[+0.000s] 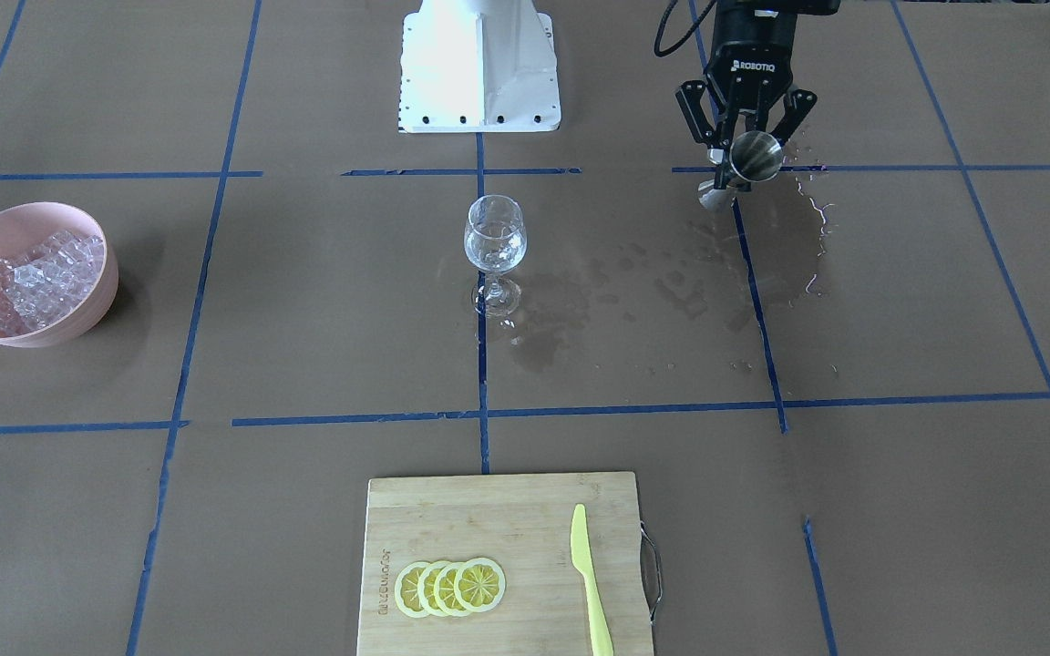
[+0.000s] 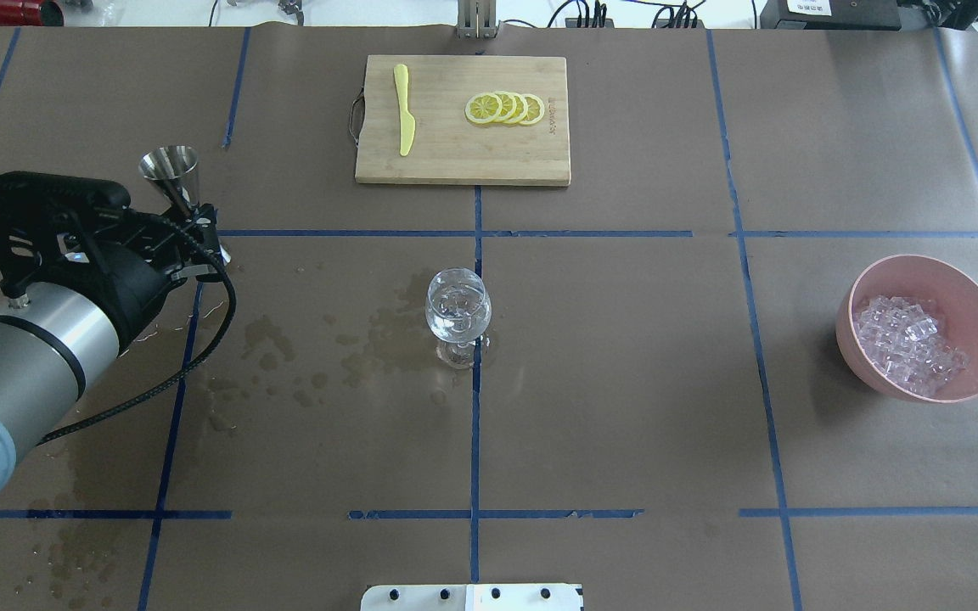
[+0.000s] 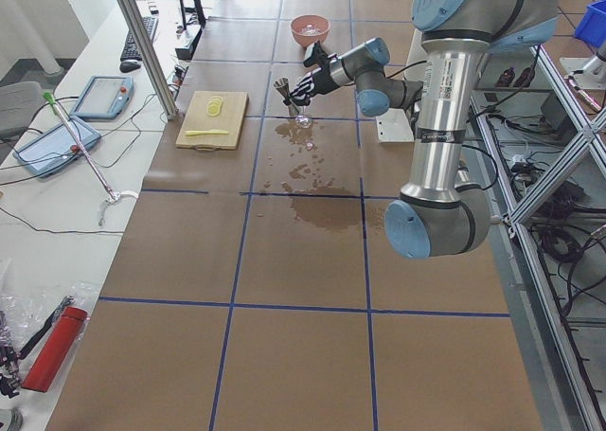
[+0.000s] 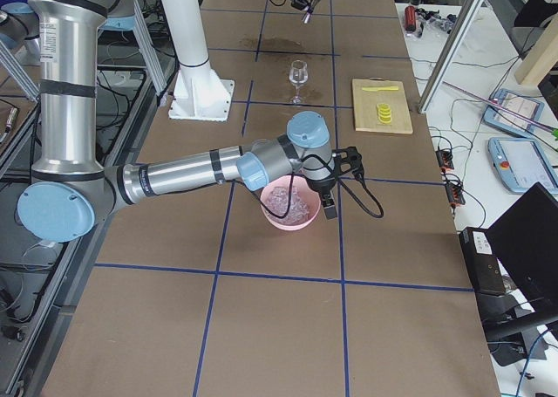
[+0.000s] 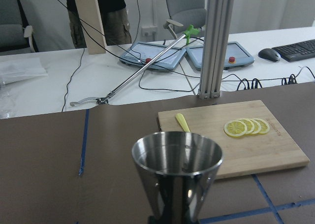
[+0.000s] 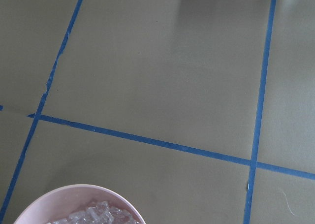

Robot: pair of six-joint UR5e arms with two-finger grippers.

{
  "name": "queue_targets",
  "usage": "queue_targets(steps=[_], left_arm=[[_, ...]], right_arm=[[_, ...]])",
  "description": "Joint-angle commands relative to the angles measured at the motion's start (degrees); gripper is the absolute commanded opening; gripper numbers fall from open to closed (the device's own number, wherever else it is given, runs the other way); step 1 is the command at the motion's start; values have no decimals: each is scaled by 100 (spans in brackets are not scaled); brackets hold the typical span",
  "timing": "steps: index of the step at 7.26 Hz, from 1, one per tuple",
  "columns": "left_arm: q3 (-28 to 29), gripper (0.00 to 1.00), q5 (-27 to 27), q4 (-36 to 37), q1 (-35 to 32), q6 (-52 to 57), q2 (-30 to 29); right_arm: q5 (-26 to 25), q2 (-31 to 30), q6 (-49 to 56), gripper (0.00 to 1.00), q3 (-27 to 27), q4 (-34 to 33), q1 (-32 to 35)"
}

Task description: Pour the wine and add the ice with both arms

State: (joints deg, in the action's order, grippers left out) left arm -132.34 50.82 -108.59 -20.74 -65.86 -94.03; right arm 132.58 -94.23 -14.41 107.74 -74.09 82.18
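My left gripper is shut on the waist of a steel jigger, held above the wet paper at the robot's left side; it also shows in the overhead view and the left wrist view. I cannot make out any wine in it. A wine glass stands upright mid-table, apart from both grippers. The ice fills a pink bowl at the robot's right. My right gripper shows only in the right side view, over the bowl's rim; it is open.
A bamboo cutting board with lemon slices and a yellow knife lies at the operators' edge. Dark wet stains spread between the glass and the jigger. The white pedestal base stands at the robot's edge.
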Motion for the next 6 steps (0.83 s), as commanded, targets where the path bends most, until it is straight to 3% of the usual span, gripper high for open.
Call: queue_targets(steps=[1, 4, 6], left_arm=[[688, 0, -1166, -1142, 411, -803, 717], [2917, 0, -2125, -3933, 623, -1096, 895], [3422, 0, -2636, -4056, 886, -1104, 974]], right_arm=[[-4, -7, 0, 100, 2, 0, 0], [-4, -7, -9, 100, 10, 0, 0], [-4, -7, 0, 100, 19, 0, 0]])
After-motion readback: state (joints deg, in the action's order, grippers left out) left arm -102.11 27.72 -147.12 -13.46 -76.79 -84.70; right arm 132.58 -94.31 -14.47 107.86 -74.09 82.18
